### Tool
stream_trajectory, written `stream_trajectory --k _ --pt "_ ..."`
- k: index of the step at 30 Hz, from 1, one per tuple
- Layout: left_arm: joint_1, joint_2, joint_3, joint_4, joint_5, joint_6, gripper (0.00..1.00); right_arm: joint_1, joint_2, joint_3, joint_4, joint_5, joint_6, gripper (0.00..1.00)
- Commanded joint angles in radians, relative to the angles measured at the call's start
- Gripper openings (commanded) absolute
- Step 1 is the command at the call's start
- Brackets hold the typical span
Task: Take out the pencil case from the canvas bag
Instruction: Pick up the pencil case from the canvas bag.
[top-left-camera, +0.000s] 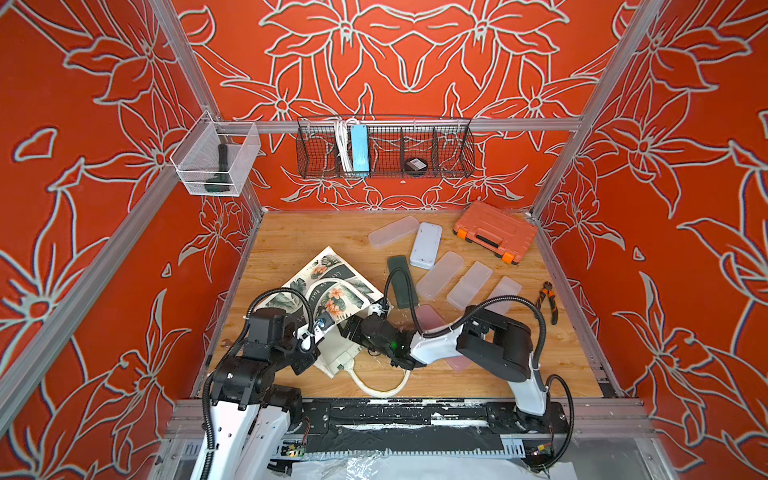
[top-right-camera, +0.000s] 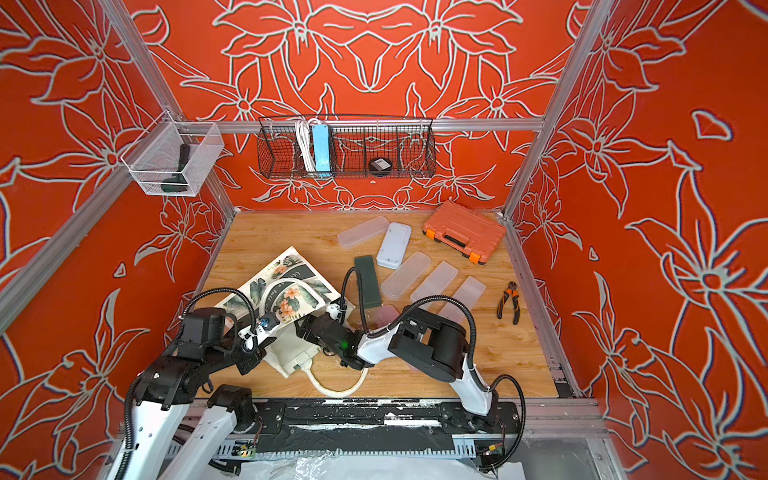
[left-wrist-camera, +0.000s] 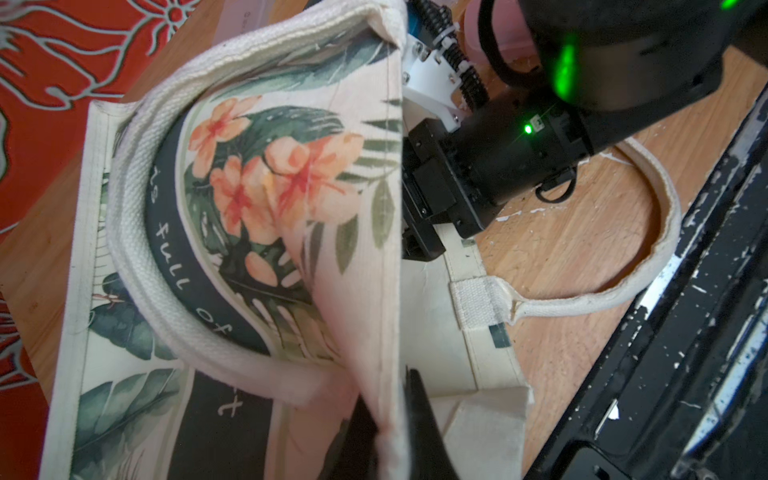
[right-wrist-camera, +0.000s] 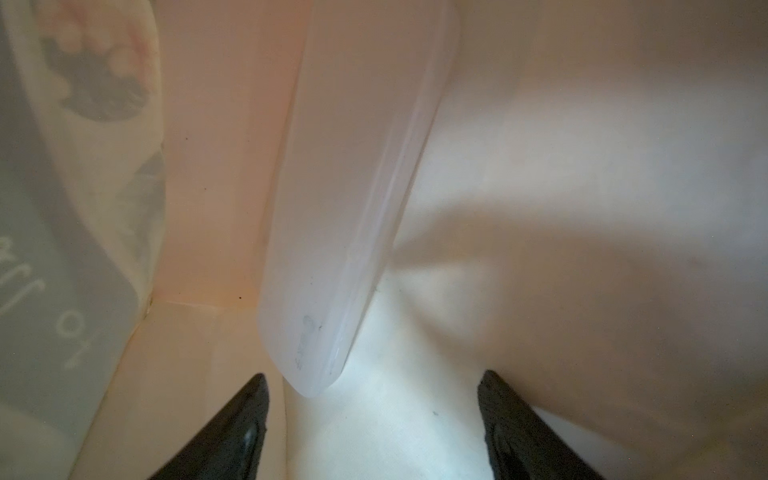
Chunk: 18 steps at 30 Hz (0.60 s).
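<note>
The canvas bag (top-left-camera: 332, 282) (top-right-camera: 286, 286) lies on the wooden table, cream cloth with a floral and dark print. In the left wrist view my left gripper (left-wrist-camera: 390, 409) is shut on the bag's (left-wrist-camera: 257, 187) upper rim and holds the mouth lifted. My right gripper (right-wrist-camera: 372, 374) is inside the bag, open, with bare cloth between its fingers. A frosted translucent pencil case (right-wrist-camera: 357, 187) lies just ahead of the fingertips, its rounded end nearer one finger and touching neither. From above, the cloth hides the right fingers and that case.
Several translucent cases (top-left-camera: 440, 274), a dark green one (top-left-camera: 401, 282) and a pink one (top-left-camera: 430, 316) lie right of the bag. An orange tool case (top-left-camera: 494, 232) sits at the back right, pliers (top-left-camera: 548, 301) near the right edge. One bag handle (top-left-camera: 382, 386) loops toward the front.
</note>
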Motion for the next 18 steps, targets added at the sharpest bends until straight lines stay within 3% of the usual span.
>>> stream_trajectory --k 1,6,10,18 --pt "0.000 0.000 0.013 -0.046 0.068 0.071 0.00 0.000 0.011 0.005 0.051 0.005 -0.030 0.80" --pt "0.001 0.010 0.031 -0.060 0.169 0.061 0.00 0.001 0.035 0.024 0.104 -0.019 -0.018 0.79" --pt "0.001 0.012 0.048 -0.066 0.179 0.051 0.00 0.017 0.038 0.055 0.092 -0.022 -0.035 0.80" --pt "0.000 -0.004 0.064 -0.079 0.209 0.037 0.00 0.020 0.133 0.103 0.109 -0.076 0.076 0.80"
